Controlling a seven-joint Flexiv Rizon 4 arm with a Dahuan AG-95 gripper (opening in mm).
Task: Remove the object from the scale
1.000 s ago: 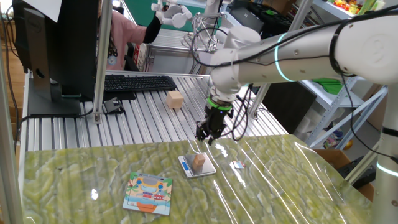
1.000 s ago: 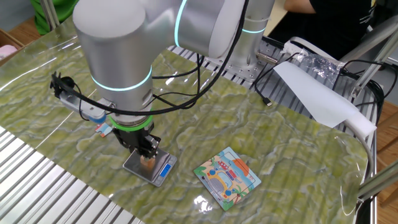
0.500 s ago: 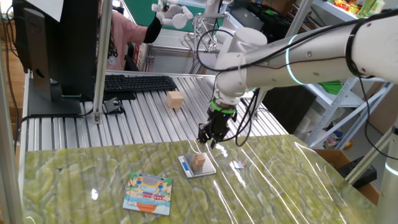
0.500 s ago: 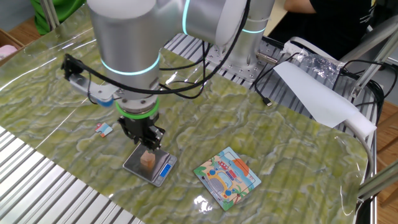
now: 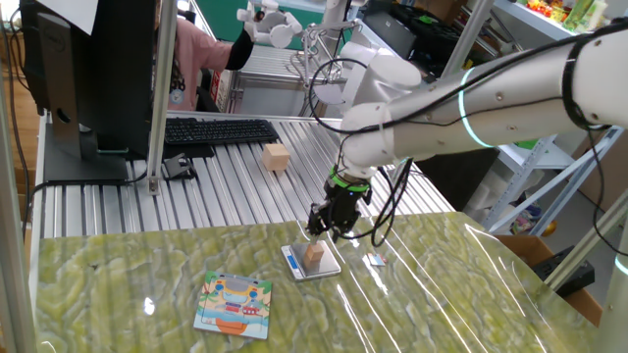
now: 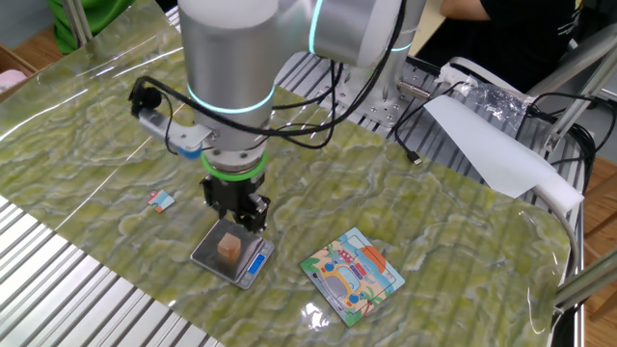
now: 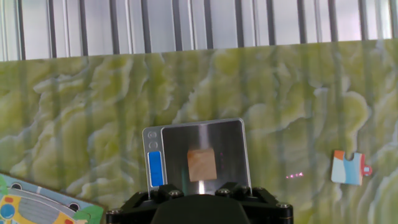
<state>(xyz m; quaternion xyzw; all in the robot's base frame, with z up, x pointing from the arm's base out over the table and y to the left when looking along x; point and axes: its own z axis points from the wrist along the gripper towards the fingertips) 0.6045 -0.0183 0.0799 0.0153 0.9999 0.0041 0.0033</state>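
The tiny tan-orange cube (image 5: pixel 314 254) sits on the silvery platform of the pocket scale (image 5: pixel 294 263), on the green marbled mat. It also shows in the other fixed view (image 6: pixel 228 253) on the scale (image 6: pixel 207 253), and in the hand view (image 7: pixel 202 165) mid-platform on the scale (image 7: pixel 230 137), with the blue display strip at left. My gripper (image 5: pixel 327 226) hovers just above and behind the cube, apart from it (image 6: pixel 238 214). Its fingers look spread and hold nothing. In the hand view only the dark gripper body (image 7: pixel 199 208) shows at the bottom edge.
A colourful picture card (image 5: pixel 234 304) (image 6: pixel 352 273) lies on the mat near the scale. A small coloured puzzle piece (image 5: pixel 378 260) lies on the other side (image 7: pixel 348 168). A larger pale wooden block (image 5: pixel 276 157) and a keyboard (image 5: pixel 216 130) sit on the slatted metal table behind.
The gripper has shifted sideways, uncovering the cube in the other fixed view. The cube and scale have not moved.
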